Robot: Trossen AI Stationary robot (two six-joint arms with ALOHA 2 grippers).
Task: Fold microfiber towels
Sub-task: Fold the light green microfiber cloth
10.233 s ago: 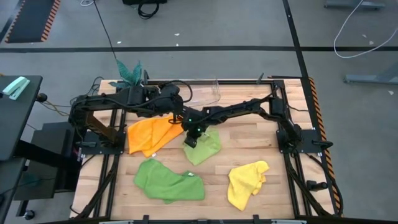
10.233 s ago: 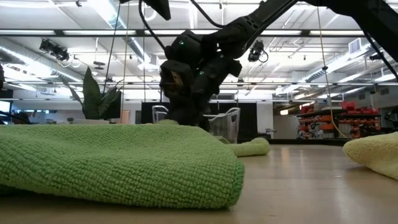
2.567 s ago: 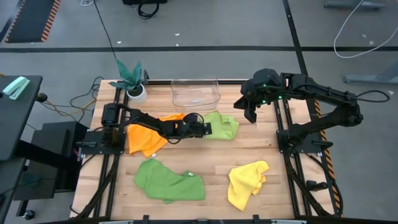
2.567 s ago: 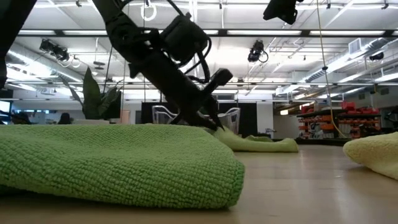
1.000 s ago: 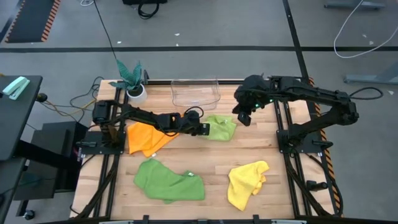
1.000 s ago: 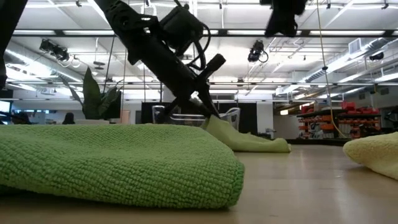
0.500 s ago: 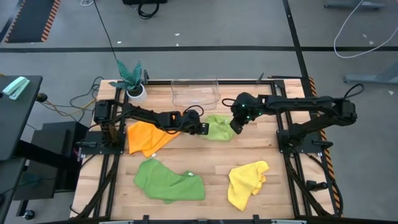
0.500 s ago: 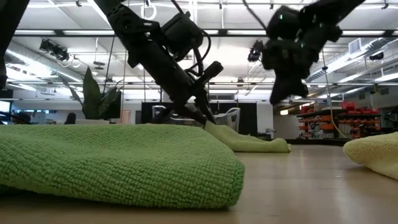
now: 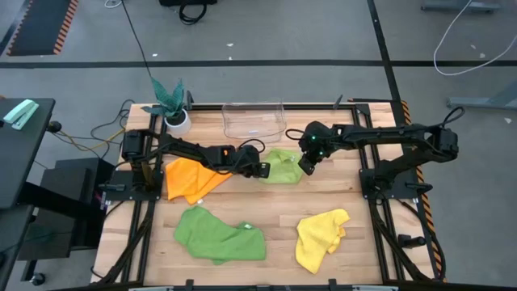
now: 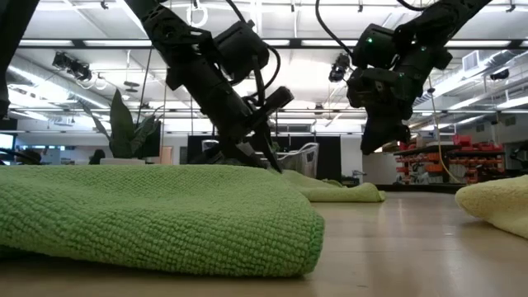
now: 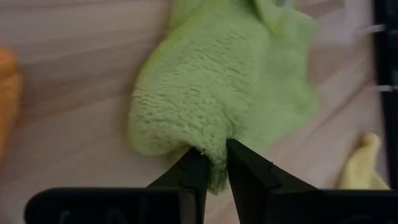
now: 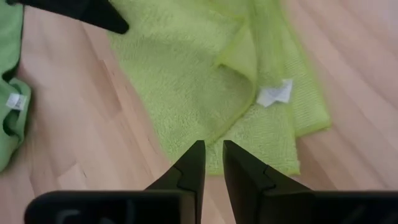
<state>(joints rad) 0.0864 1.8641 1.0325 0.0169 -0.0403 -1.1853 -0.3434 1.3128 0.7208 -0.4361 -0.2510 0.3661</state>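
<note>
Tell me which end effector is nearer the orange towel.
Left. The left end effector sits just beside the orange towel; the right end effector is farther off, beyond the lime towel.

- From overhead we look straight down on the whole wooden table and both arms.
- At tabletop height we face level across it, the darker green towel very near.
- Each wrist camera looks closely down onto the light lime green towel, which all our views share.
</note>
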